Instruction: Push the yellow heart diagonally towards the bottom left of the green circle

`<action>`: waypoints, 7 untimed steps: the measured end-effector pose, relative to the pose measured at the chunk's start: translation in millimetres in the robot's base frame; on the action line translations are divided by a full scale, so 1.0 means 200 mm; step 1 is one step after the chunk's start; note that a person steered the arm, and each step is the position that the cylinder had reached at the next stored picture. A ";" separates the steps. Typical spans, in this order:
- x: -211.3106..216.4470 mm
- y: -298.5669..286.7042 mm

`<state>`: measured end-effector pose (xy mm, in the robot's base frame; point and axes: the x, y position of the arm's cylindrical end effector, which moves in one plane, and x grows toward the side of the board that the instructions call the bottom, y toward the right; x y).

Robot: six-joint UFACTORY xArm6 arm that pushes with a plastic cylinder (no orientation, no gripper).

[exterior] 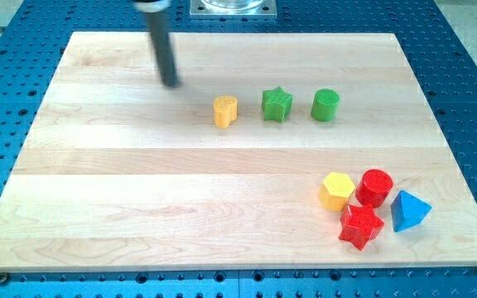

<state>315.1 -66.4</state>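
The pale wooden worktop [139, 207] lies on a blue perforated base [470, 91]. My tip [171, 84] is the lower end of a straight dark rod that comes down from the far left of the scene; it rests on the wood in the far left part, well apart from every block. There is no claw on this arm, so there is no clenched or released state to report.

The small yellow heart-shaped block [225, 111] stands just right of my tip's position and slightly nearer, with bare wood between them. It is the left end of a loose row. Near it on the right is the green star-shaped block [277, 104], and right of that, with a small gap, the green round block [325, 105]. None of these three touch.

In the near right corner sits a tight cluster: a yellow hexagonal block [337, 190], a red round block [375, 187] just beside it, a red star-shaped block [361, 226] nearer, and a blue triangular block [409, 210] at the right.
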 end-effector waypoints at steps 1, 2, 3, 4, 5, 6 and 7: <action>0.51 0.30; 0.76 0.45; 0.66 -0.07; 0.93 -0.11; 1.16 0.27; 1.22 0.46; 1.02 0.16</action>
<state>518.8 -34.3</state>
